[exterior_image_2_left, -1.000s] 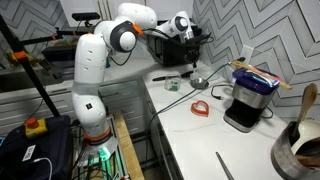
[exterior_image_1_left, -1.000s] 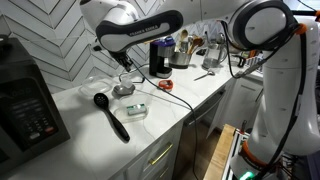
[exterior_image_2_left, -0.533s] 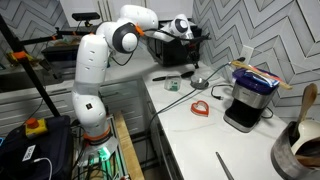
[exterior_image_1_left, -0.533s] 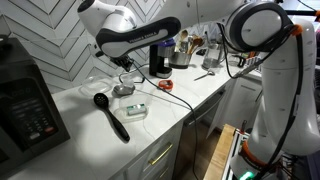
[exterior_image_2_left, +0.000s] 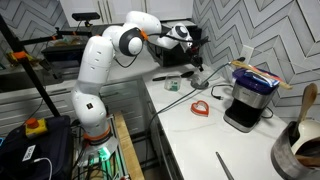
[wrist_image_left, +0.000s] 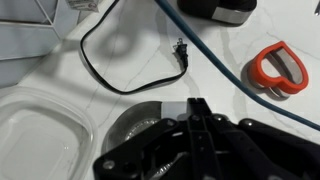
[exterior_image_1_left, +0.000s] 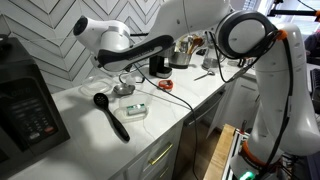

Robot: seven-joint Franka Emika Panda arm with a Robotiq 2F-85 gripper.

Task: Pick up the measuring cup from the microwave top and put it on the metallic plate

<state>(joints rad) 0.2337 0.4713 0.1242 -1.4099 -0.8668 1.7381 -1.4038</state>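
Observation:
The black spoon (exterior_image_1_left: 110,113) lies on the white counter, right of the big black microwave (exterior_image_1_left: 25,105), with nothing on the microwave top. The small round metallic plate (exterior_image_1_left: 123,91) sits behind it and shows with a pale thing over it in the wrist view (wrist_image_left: 135,125). My gripper (exterior_image_1_left: 125,80) hangs just above the plate; in the wrist view (wrist_image_left: 195,112) its fingers pinch a thin pale thing. In an exterior view the gripper (exterior_image_2_left: 190,63) is above the plate (exterior_image_2_left: 197,82).
A clear glass dish (wrist_image_left: 40,125) sits beside the plate. A red ring-shaped item (wrist_image_left: 278,68) and a black cable (wrist_image_left: 110,75) lie nearby. A black coffee maker (exterior_image_1_left: 160,58) stands behind, and a small pale box (exterior_image_1_left: 135,110) lies by the spoon. The counter edge runs in front.
The arm's upper links have swung left and lower over the counter. The gripper stays over the metallic plate, and the spoon has not moved.

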